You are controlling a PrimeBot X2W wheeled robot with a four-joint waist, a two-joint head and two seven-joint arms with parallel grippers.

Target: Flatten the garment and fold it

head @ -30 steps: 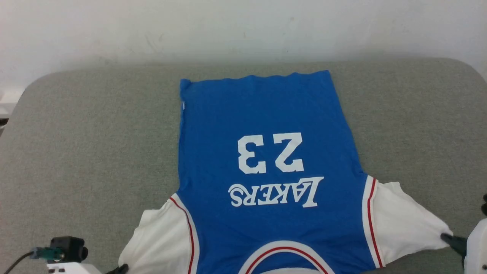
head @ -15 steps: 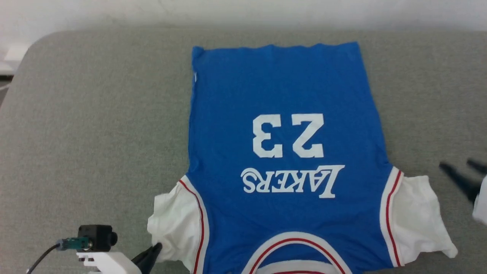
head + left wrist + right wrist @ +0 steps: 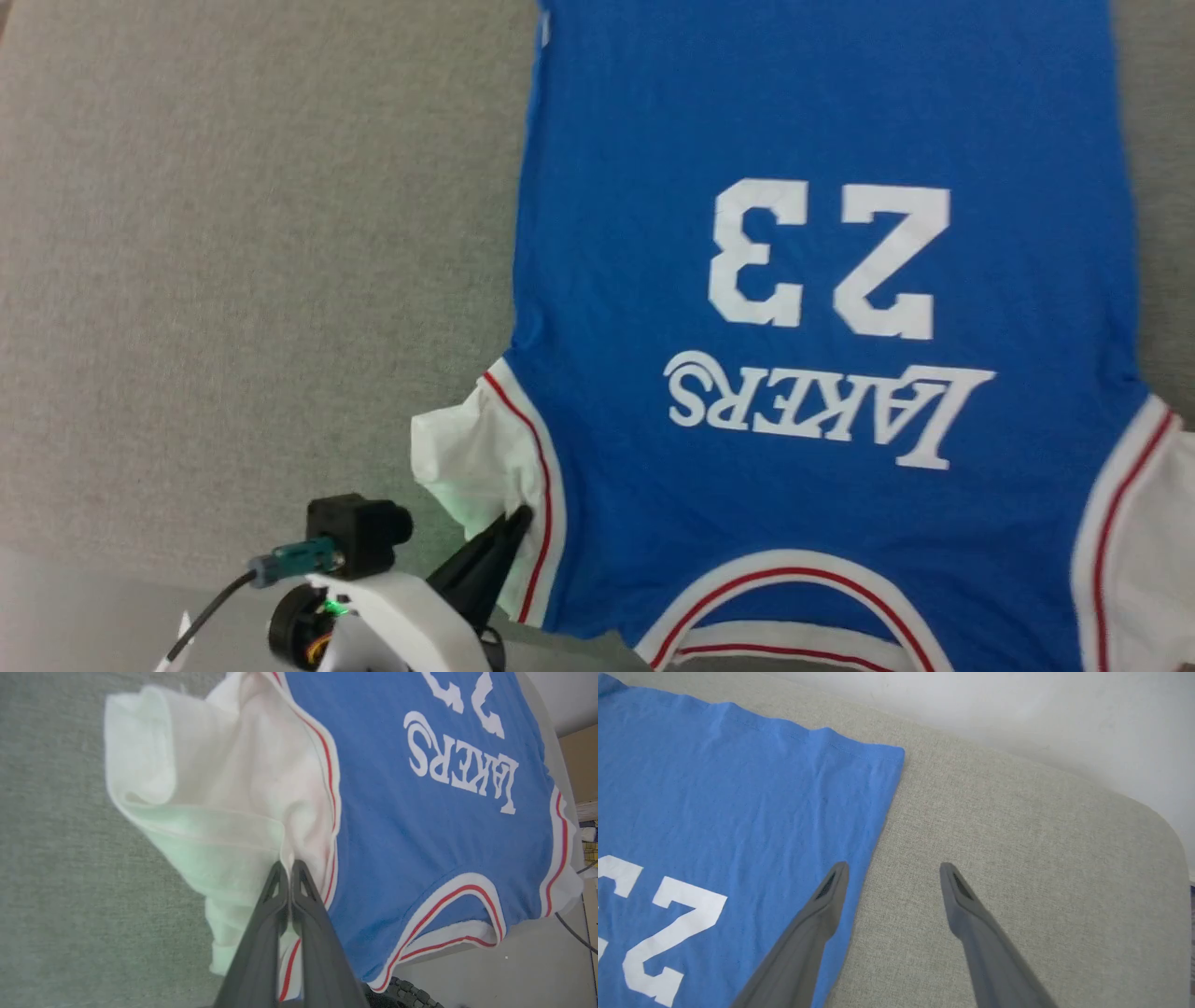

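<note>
1. Two grippers are working here. Nearest you, the left gripper is clamping shut on a pinch of the white sleeve, which is bunching and doubling over itself beside the red stripe.
2. The collar is lying at the near edge of the grey padded surface, and in the left wrist view it seems to be reaching over that edge.
3. The garment is lying print-up on the surface, running away from you with the blue body mostly flat and the hem farthest off.
4. Farther out, the right gripper is hovering with its jaws spread and holding nothing. One finger is over the blue side edge and the other is over bare surface, with the wall behind.
5. Risks, as a judgement:
   - If you are pulling the sleeve toward yourself, you are likely dragging the collar off the near edge.
   - If you are tugging the sleeve sideways with nothing pinning the far side, the whole body is likely skewing.
   - If you are letting go while the sleeve is doubled, you are setting that crease into the fold.
   - If you are closing the right jaws where they hang, you are probably catching only air.
</note>
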